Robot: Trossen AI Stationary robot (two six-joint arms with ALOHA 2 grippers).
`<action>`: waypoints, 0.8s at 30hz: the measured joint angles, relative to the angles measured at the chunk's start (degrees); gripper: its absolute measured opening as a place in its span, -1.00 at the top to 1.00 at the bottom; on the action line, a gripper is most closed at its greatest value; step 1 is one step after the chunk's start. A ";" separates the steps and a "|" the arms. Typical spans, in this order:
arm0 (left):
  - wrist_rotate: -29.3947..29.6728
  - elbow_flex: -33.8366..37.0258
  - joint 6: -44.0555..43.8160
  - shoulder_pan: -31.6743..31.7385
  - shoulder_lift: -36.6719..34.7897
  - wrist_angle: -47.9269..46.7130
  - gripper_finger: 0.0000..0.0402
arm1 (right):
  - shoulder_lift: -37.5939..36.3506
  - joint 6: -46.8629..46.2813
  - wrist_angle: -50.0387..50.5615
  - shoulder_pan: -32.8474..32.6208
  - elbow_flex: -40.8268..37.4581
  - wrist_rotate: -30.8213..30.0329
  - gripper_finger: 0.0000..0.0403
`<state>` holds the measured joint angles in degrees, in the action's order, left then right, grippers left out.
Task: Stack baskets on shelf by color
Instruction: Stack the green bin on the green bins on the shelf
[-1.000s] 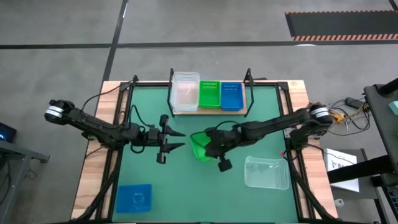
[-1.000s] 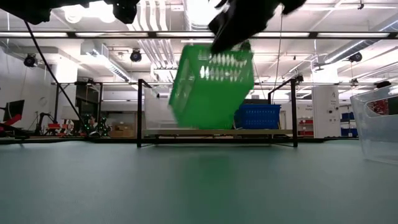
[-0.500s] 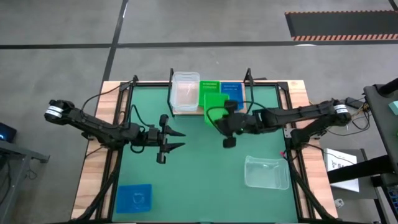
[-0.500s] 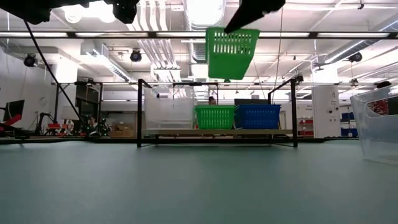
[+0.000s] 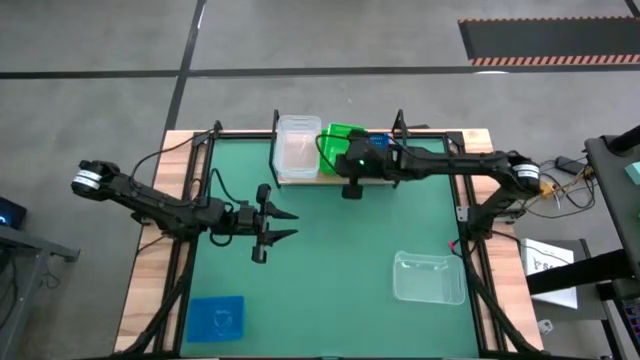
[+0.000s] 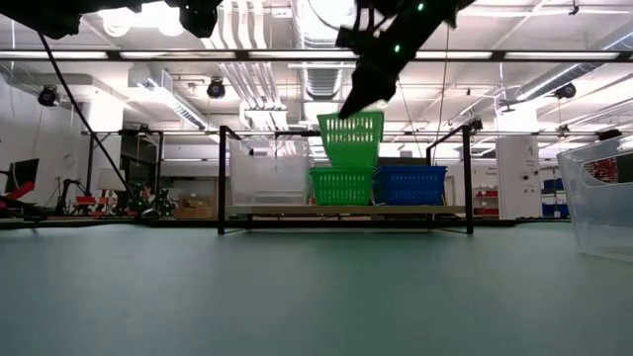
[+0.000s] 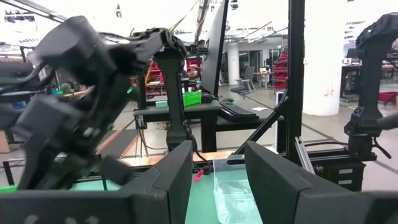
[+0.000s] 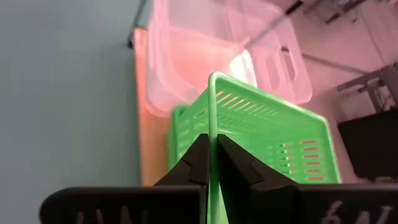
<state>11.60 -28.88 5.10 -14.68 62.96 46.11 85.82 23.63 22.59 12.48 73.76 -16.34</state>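
Observation:
My right gripper is shut on a bright green basket and holds it right over another green basket that stands on the shelf. Whether the two touch, I cannot tell. A clear basket stands to the left of them on the wooden board and a blue basket to the right. My left gripper hovers open over the mat's left middle, touching nothing. My right gripper pinches the green basket's near wall at its top rim, one finger on each side of the thin wall. The fingers come slanting down from above. The basket hangs below them, lifted clear and nearly upright.
A clear basket lies on the green mat near its right near corner. A blue basket sits at the left near corner. Black metal uprights frame the shelf at the table's far edge. The mat's middle holds nothing.
My right gripper has carried the green basket from the mat's middle up and toward the far edge, then lowered it over the green basket on the shelf. The basket has turned from strongly tilted to nearly upright.

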 joint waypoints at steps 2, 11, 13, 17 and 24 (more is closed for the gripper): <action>0.00 0.04 0.02 0.00 0.00 0.08 0.34 | 1.57 1.10 -0.77 1.45 -0.02 0.51 0.95; 0.00 0.09 0.19 0.04 0.00 0.02 0.34 | 6.81 4.47 -3.54 4.13 -0.02 3.27 0.95; 0.00 0.09 0.24 0.04 0.00 -0.01 0.34 | 7.40 4.75 -4.01 4.07 -0.02 3.30 0.95; 0.02 0.06 0.26 0.04 0.00 0.07 0.34 | 8.16 4.93 -4.40 4.06 -0.02 3.36 0.95; 0.02 0.09 0.28 0.04 0.00 0.02 0.34 | 8.08 4.93 -4.86 4.04 -0.02 3.34 0.95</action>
<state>11.62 -28.80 5.39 -14.63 62.96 46.13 93.90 28.56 17.74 16.51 73.73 -12.99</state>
